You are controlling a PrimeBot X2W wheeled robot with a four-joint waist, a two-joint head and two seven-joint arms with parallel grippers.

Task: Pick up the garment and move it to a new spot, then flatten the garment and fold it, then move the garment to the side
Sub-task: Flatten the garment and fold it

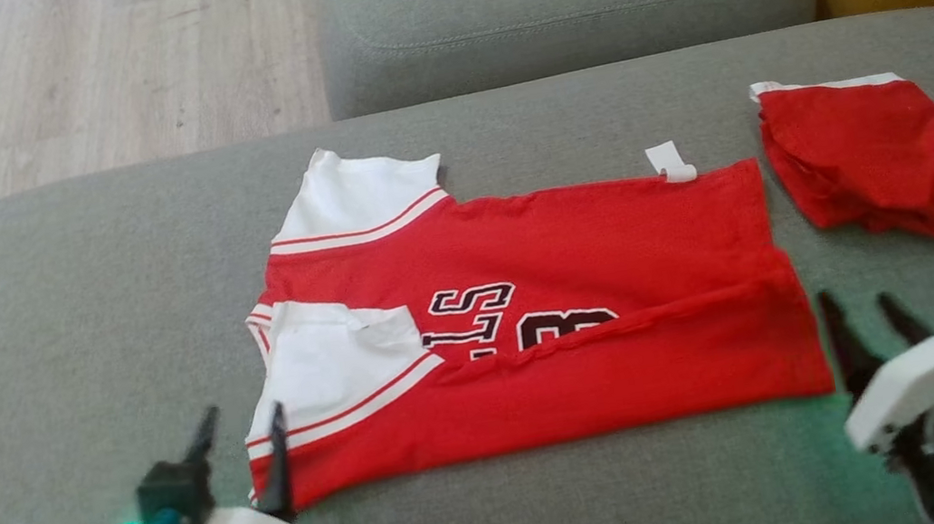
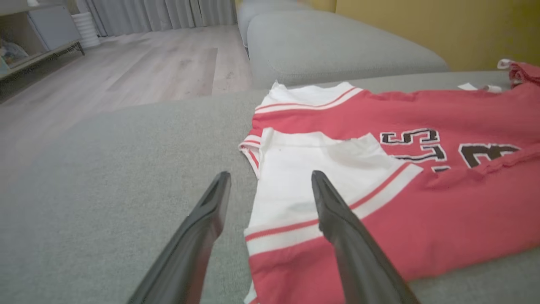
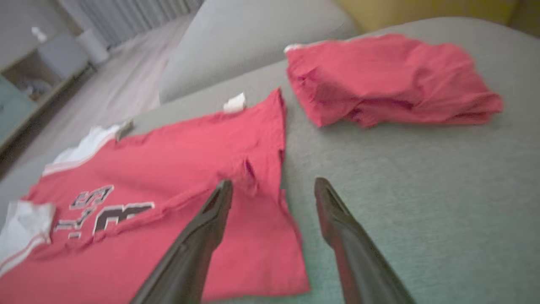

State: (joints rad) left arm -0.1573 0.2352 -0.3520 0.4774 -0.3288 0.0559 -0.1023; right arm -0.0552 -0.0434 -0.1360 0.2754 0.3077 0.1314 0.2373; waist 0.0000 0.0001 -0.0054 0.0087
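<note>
On the grey sofa cushion, mid-seat, the shirt lies flat with its long axis running left-right, straight across between the two arms. Collar and sleeve end points to the left gripper, hem end to the right gripper. Each arm sits at its own near corner, so neither is clearly closer overall. The left one overlaps the cloth, one finger over the white sleeve in the left wrist view, the other over bare cushion; contact cannot be told. The right one is just beside the hem corner, off the cloth.

Both grippers spread wide, holding nothing.

Shirt: red with white sleeves trimmed in red stripes and black-and-white lettering. The near long edge is folded up over the lower part of the lettering, with a soft ridge along the fold. A white tag pokes out at the far edge. Mostly smooth, slight puckers near the hem.

A second folded red garment sits close to the shirt's hem at far right.

Likely next: another lengthwise fold, from the far edge.
</note>
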